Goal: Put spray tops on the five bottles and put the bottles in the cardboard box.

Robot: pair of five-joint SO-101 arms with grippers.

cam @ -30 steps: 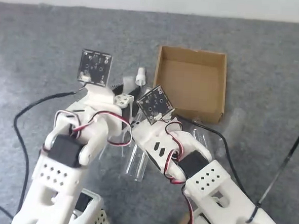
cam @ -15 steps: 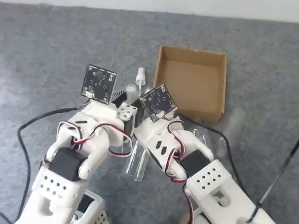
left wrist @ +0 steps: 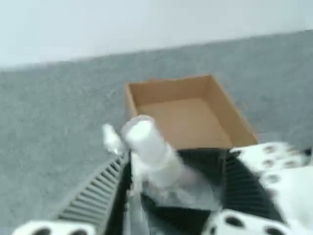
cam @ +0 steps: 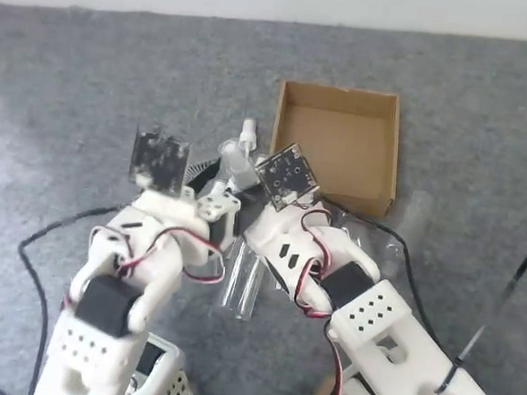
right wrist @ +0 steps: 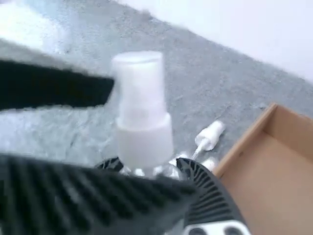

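A clear bottle with a white spray top [cam: 235,163] stands raised between my two arms, just left of the cardboard box [cam: 339,145]. My left gripper [cam: 218,182] is opening around it; in the left wrist view the spray top [left wrist: 149,147] tilts up from between the black jaws. My right gripper [cam: 249,189] is shut on the same bottle lower down, and the spray top [right wrist: 141,117] rises above its ribbed fingers [right wrist: 88,200]. A loose spray top [cam: 247,131] lies on the carpet beside the box [right wrist: 279,166]. Clear bottles without tops [cam: 244,282] lie between the arms.
The box [left wrist: 188,110] is open and holds nothing. More clear bottles [cam: 361,237] lie by the right arm near the box's front corner. A white perforated part of my left arm sits at the bottom left. Black cables trail over the grey carpet.
My left wrist has risen slightly and drawn back towards the bottle, still moving. My right wrist has shifted slightly towards the box. The bottle with its top now shows between the two grippers.
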